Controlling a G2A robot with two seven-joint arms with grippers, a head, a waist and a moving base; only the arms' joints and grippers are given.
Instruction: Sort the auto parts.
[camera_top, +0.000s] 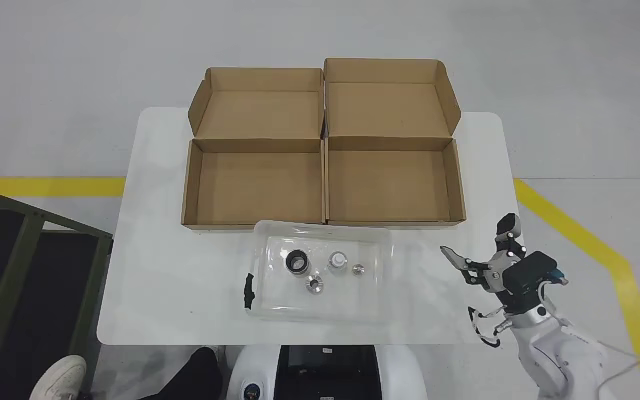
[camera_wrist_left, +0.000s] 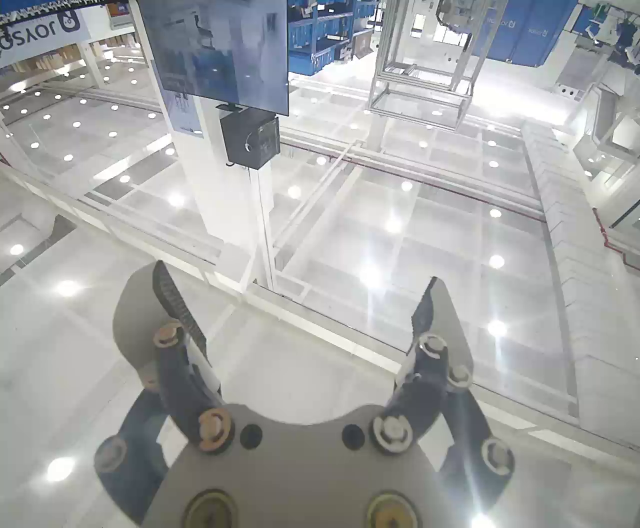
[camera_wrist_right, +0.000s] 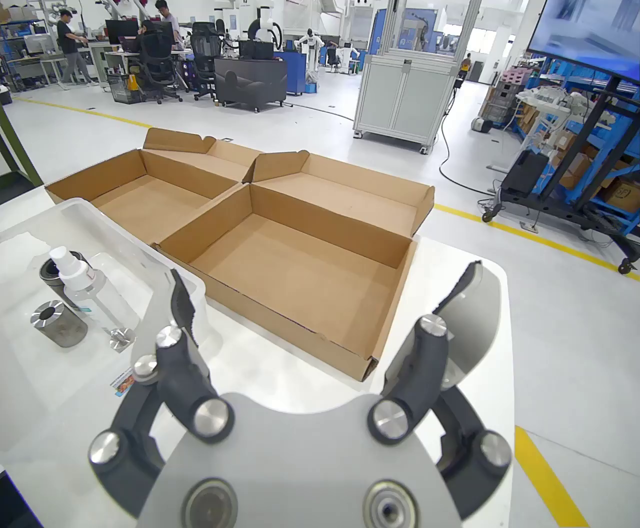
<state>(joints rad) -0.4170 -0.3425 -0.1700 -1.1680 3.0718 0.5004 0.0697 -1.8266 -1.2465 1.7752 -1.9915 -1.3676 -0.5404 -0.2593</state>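
Looking down on the white table, finding two open cardboard boxes side by side across its far half, touching along the middle: left box and right box, each swung open toward the far edge. Just in front of them, close to the near edge, spotting a clear plastic tray holding the auto parts, none yet in either box. Inside the tray, picking out a dark ring-shaped sleeve toward the left, a small clear spray bottle with a white cap standing just beside it, a tiny bright metal piece just right of the bottle, and a grey metal cylinder with a hole in its top, nearer the front and a little apart from the rest. Also noting a small black piece at the tray's left edge; hard to tell whether inside the wall or hooked on it. Placing the right gripper above the table's front right corner, well apart from the tray, pointed toward the right box, jaws spread wide and gripping nothing. Placing the left gripper facing a dark screen, jaws likewise spread wide and gripping nothing.
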